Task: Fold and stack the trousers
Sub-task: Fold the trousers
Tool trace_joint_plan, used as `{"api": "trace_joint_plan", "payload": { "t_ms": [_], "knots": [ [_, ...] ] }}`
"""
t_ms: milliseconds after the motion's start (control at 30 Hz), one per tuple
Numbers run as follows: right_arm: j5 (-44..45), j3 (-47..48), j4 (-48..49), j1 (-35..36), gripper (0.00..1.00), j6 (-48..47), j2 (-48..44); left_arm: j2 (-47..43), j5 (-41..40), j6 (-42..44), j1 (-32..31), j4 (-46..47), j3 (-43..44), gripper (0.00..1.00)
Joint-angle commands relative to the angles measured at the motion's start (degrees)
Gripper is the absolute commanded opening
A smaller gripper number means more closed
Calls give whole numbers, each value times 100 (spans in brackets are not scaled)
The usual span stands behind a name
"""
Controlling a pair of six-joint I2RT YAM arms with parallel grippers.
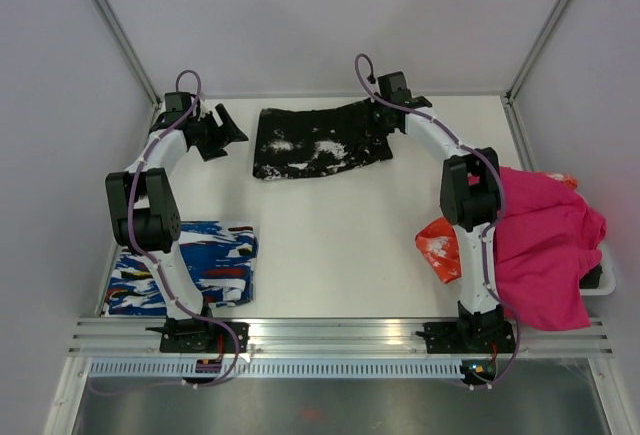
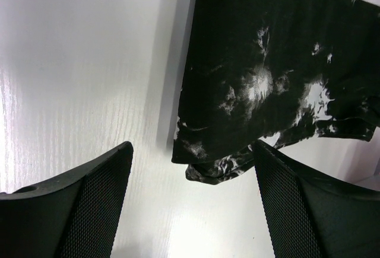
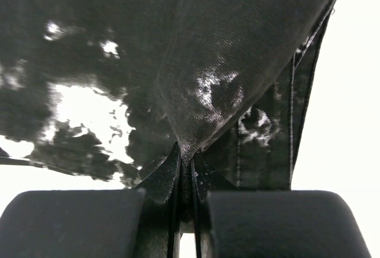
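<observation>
Far centre of table: black fabric trousers with white splatter print (image 1: 320, 143) lie as a folded, roughly rectangular bundle on the white tabletop (image 1: 330, 245), long side running left to right.
Right gripper: I read the right gripper (image 1: 382, 113) at the bundle's far right corner. On its wrist cam the gripper (image 3: 185, 178) has its jaws pinched almost together on a raised fold of the trousers (image 3: 119, 62). The cloth tents up into the fingers (image 3: 161, 181), with a seamed edge running down the right side of the fold.
Left gripper: the left gripper (image 1: 232, 127) sits just off the bundle's left edge, apart from it, with nothing held. On its wrist cam the gripper (image 2: 190, 204) has both mesh-textured fingers (image 2: 83, 204) spread wide with bare tabletop (image 2: 77, 62) between them. The nearest corner of the trousers (image 2: 267, 74) lies just ahead, toward the right-hand finger. I can't tell if that finger touches the cloth.
Bundle edge: on the left cam I see a crumpled under-layer poking out at that corner, so the layers are not flush.
Near left: blue-white-red streaked folded garment (image 1: 190, 270) lies flat beside the left arm's base, well apart from the trousers.
Right side: plain magenta cloth (image 1: 545, 245) is heaped over the table's right edge behind the right arm. A small orange-red cloth with white flecks (image 1: 440, 250) lies just beside the arm's lower link.
Stack: the trousers are folded but not on the streaked garment.
</observation>
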Motion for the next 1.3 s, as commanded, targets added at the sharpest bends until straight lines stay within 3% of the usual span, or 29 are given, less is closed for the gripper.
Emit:
{"api": "trace_joint_plan", "payload": {
  "t_ms": [0, 133, 300, 500, 600, 700, 733, 800, 933, 1000, 1067, 1100, 1167, 1200, 1267],
  "knots": [
    [-253, 637, 322, 8, 2, -317, -71, 44, 186, 166, 22, 182, -37, 86],
    [-657, 901, 418, 8, 2, -484, -316, 62, 186, 167, 22, 173, -37, 86],
    [-842, 271, 1172, -61, 6, -713, -537, 97, 186, 140, 22, 217, -11, 86],
    [-1746, 638, 814, -457, 6, -396, 350, 150, 256, 114, 22, 270, 24, 86],
    [-1634, 498, 936, -466, 9, -598, 404, 167, 291, 114, 22, 296, 15, 86],
    [-1424, 523, 841, -475, 25, -669, 421, 176, 335, 96, 4, 314, 7, 86],
    [-1379, 585, 762, -484, 42, -669, 447, 168, 344, 87, -4, 314, -2, 86],
    [-1142, 899, 349, -493, 59, -695, 456, 168, 370, 87, -48, 323, -2, 86],
    [-957, 1761, -757, -519, 76, -888, 387, 203, 344, 114, -145, 340, 50, 86],
    [-764, 2278, -1312, -510, 75, -819, 273, 238, 379, 87, -128, 244, 243, 86],
    [-815, 2343, -1288, -519, 66, -617, -69, 334, 458, 9, -154, 95, 671, 86],
    [-1016, 2065, -1104, -510, 52, -277, -375, 361, 545, -27, -154, 59, 840, 84],
    [-1859, 1520, -87, -484, 37, 77, -685, 440, 660, -176, -224, 146, 1254, 78],
    [-2132, 890, 283, -466, 25, 366, -895, 466, 817, -263, -259, 225, 1359, 65],
    [-2301, 420, 960, -396, 16, 508, -932, 589, 967, -552, -382, 418, 1535, 47]
  ]
}}
